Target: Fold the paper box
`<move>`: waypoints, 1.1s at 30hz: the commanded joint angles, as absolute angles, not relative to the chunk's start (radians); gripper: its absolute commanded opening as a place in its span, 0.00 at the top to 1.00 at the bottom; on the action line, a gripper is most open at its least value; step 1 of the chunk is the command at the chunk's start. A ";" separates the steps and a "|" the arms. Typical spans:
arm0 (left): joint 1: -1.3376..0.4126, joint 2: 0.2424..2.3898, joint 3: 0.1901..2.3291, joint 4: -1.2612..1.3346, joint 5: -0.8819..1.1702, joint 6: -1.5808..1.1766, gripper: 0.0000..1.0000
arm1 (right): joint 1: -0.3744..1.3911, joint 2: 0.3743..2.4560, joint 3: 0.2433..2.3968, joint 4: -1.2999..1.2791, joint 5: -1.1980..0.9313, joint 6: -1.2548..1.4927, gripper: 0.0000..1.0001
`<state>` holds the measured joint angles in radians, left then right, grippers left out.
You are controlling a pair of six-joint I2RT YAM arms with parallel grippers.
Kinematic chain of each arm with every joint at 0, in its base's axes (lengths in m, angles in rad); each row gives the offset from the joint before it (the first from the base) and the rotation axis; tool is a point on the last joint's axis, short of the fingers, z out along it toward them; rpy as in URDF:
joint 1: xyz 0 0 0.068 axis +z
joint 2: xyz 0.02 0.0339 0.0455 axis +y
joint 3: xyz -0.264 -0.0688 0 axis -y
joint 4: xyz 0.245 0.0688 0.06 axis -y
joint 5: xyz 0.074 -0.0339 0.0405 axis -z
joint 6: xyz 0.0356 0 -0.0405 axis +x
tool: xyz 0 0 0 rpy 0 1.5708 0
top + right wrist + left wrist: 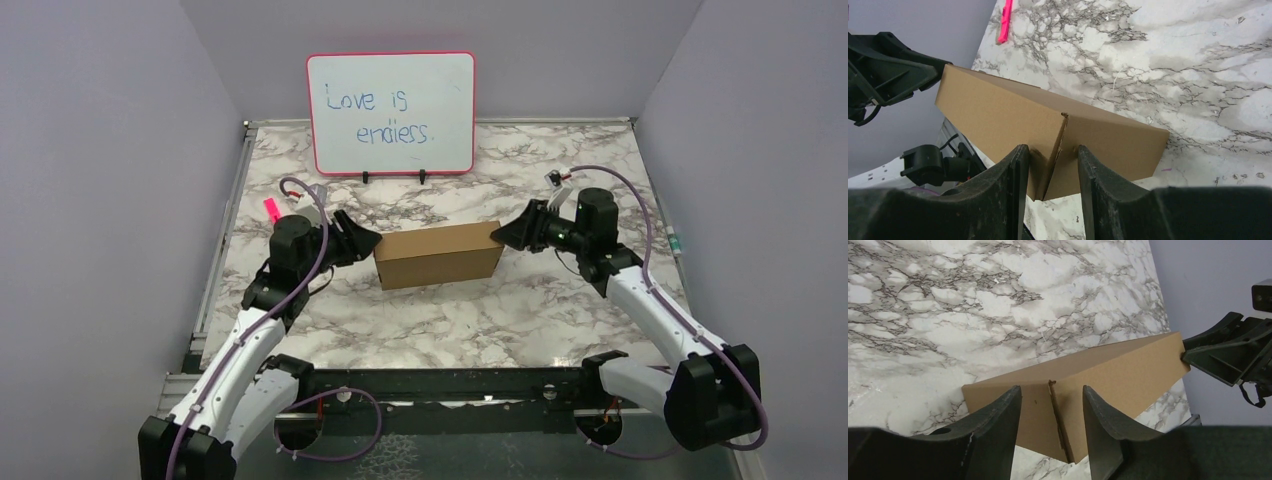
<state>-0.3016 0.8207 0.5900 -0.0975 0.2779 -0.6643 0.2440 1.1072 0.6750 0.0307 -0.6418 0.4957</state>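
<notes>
Midway, paper box [440,256], ends btwn L & R jaws, both parted.

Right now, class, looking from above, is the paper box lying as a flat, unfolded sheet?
No, the paper box is held above the table as a closed rectangular block.

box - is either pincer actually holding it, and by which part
The right pincer looks clamped on the box at its right end corner; the left pincer grips the other end, also at a corner.
</notes>
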 commanded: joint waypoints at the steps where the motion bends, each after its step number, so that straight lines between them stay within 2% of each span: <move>1: -0.304 0.789 0.591 -0.165 0.284 -0.605 0.50 | 0.247 1.097 0.648 -0.056 -0.672 0.474 0.56; 4: -0.304 0.785 0.556 -0.139 0.310 -0.629 0.51 | 0.239 1.103 0.612 -0.011 -0.706 0.487 0.58; 7: -0.304 0.787 0.517 -0.109 0.349 -0.667 0.53 | 0.225 1.116 0.580 0.048 -0.748 0.498 0.65; 10: -0.305 0.781 0.470 -0.076 0.377 -0.704 0.58 | 0.217 1.136 0.535 0.111 -0.777 0.515 0.66; 16: -0.304 0.804 0.343 0.047 0.384 -0.808 0.74 | 0.215 1.246 0.430 0.278 -0.812 0.513 0.72; 20: -0.304 0.846 0.308 0.073 0.350 -0.821 0.77 | 0.215 1.321 0.368 0.365 -0.822 0.508 0.78; 24: -0.302 0.859 0.283 0.087 0.312 -0.836 0.78 | 0.215 1.376 0.310 0.438 -0.811 0.513 0.85; 29: -0.293 0.862 0.256 0.099 0.290 -0.864 0.76 | 0.215 1.394 0.298 0.411 -0.793 0.505 0.92; 33: -0.293 0.851 0.329 0.013 0.256 -0.782 0.62 | 0.215 1.296 0.359 0.275 -0.757 0.464 0.89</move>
